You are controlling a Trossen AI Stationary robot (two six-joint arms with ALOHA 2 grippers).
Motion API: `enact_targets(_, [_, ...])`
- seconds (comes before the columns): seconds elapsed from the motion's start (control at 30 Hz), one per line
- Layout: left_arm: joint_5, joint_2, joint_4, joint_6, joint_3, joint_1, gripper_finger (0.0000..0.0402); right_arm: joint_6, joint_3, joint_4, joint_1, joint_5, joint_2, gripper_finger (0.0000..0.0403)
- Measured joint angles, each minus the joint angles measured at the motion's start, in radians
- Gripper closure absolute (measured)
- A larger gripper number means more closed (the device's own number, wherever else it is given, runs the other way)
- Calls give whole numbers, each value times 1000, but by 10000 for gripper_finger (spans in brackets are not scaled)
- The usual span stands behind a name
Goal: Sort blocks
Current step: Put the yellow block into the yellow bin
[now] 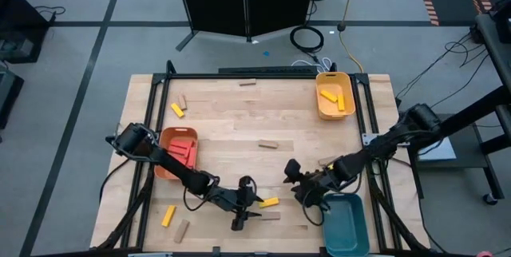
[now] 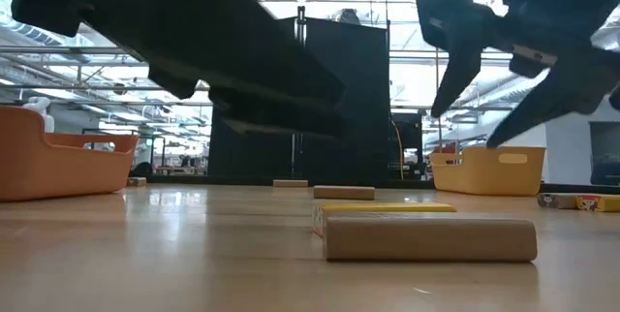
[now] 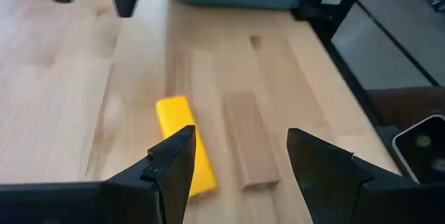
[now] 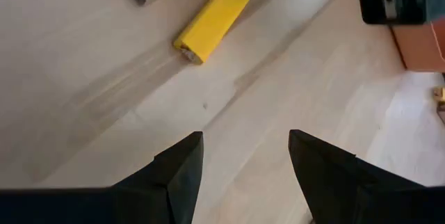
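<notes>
Left wrist view: left hand (image 3: 240, 165) hovers wide over a yellow block (image 3: 182, 140) and tan block (image 3: 250, 140), gripping nothing.

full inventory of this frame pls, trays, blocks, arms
orange tray: 1, left side, red blocks inside
yellow tray: 1, back right, yellow blocks inside
teal tray: 1, front right, contents cannot tell
loose yellow blocks: 4; back left, front left, front centre, right side under the arm
loose tan blocks: at least 5; back left, back edge, centre, front left, front centre
table: 1, light wood
left end effector: open, empty, over the front-centre yellow and tan blocks
right end effector: open, empty, over bare wood beside the teal tray
</notes>
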Motion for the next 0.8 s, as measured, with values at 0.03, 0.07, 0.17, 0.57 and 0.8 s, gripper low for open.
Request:
enact_targets(0.03, [-1,0,-12,-13,0,0,179,-5,0,2,1,-1,10,197])
enact_targets(0.07, [-1,0,-23,-19,0,0,179,-7,0,0,5,-2,18,197])
enact_targets(0.17, [-1,0,-24,-19,0,-1,179,-14,0,15,7,-5,32,197])
enact_targets(0.57, [-114,44,9,35,1,0,179,-35,-1,108,6,-7,22,197])
enact_targets(0.8, [-136,121,38,31,35,-4,179,-9,-1,179,6,-7,22,197])
